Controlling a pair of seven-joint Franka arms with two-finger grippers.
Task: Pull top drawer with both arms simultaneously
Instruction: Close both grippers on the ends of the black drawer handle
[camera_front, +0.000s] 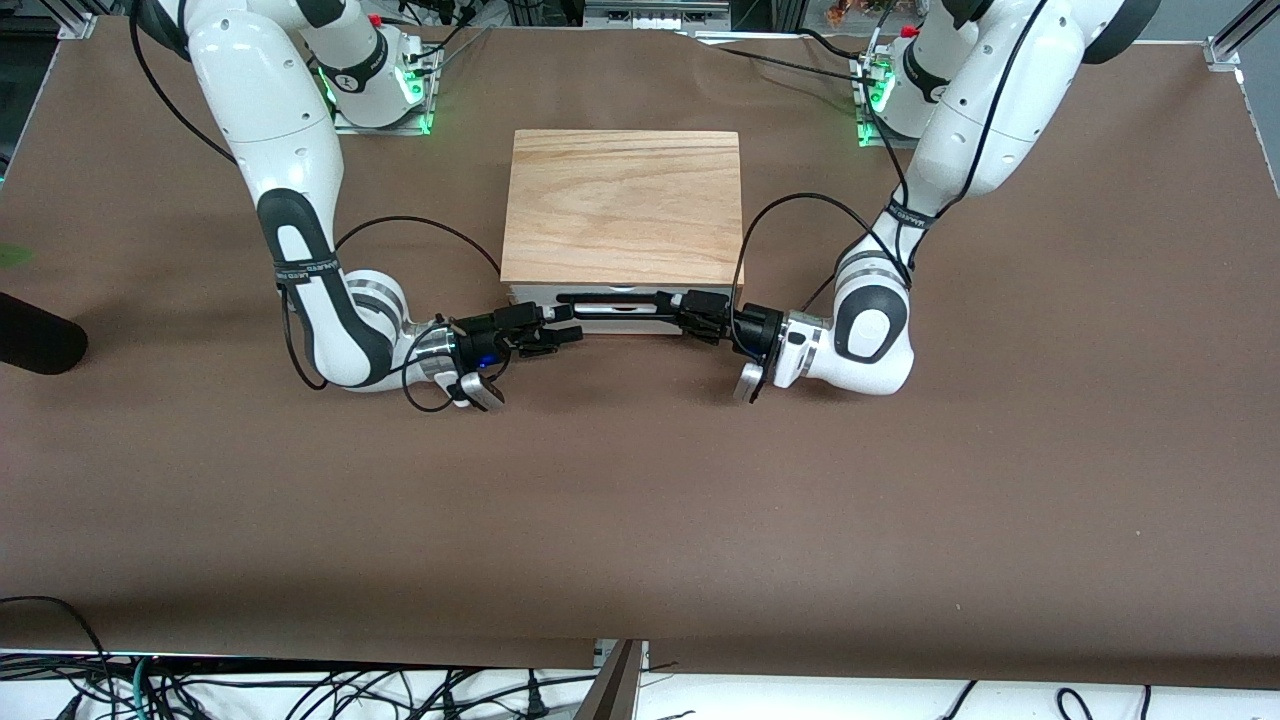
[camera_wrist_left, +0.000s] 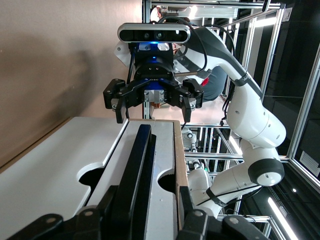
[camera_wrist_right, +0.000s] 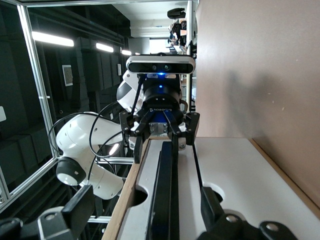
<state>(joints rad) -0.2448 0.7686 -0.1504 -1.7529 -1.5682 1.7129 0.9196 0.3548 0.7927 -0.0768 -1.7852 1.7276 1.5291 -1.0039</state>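
Note:
The top drawer (camera_front: 530, 296) has a white front under the cabinet's wooden top and looks closed. Its long black bar handle (camera_front: 625, 304) runs across the front. My left gripper (camera_front: 692, 312) is at the handle's end toward the left arm, open, one finger on each side of the bar (camera_wrist_left: 137, 165). My right gripper (camera_front: 562, 332) is at the other end, open wide, with the bar (camera_wrist_right: 165, 190) between its fingers. Each wrist view shows the other gripper at the bar's other end: the right gripper (camera_wrist_left: 152, 100) and the left gripper (camera_wrist_right: 160, 132). Neither touches the bar visibly.
The cabinet's wooden top (camera_front: 625, 205) lies between the two arm bases on the brown table (camera_front: 640, 500). A wider white lower panel (camera_wrist_left: 50, 165) sits under the top drawer. A dark object (camera_front: 35, 340) lies at the table edge toward the right arm's end.

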